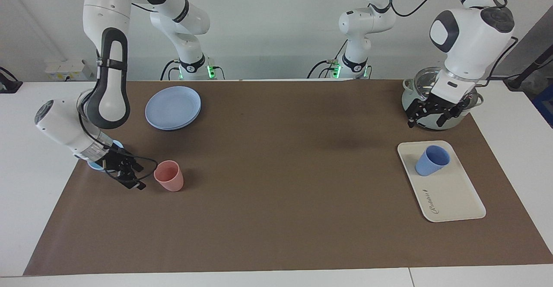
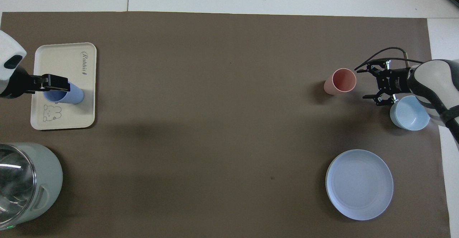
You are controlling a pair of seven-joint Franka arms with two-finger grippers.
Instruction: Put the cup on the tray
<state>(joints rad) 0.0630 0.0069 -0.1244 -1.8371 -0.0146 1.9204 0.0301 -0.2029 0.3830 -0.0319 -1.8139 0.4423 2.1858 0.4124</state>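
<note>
While the left arm's jaws (image 1: 434,116) hang spread and empty high over the tray (image 1: 453,196), the cup (image 1: 432,160) stands upright on it, mouth up, at the tray's 12 o'clock end in the facing view, so the task looks done or nearly so. The cup reads as a light, stiff plastic tumbler with smooth, tapered walls, likely slippery and easy to tip. Any fresh hold would best be taken across the wall just below the rim, squeezed gently, since a grip lower on the taper could slide. At the right arm's end of the bench (image 1: 276,170), the right arm's jaws (image 1: 134,176) wait low and wide open at the 9 o'clock side of a pink cup (image 1: 169,175) in that view, apart from it and gripping nothing. The overhead view makes the left arm's jaws (image 2: 57,84) seem to lie on the cup (image 2: 73,95); only the facing view shows them well above it. The overhead view alone shows the tray's (image 2: 64,57) bear drawing at its 6 o'clock end beside the cup, and the pale bowl (image 2: 410,112) partly under the right arm's wrist, which the facing view mostly hides.
</note>
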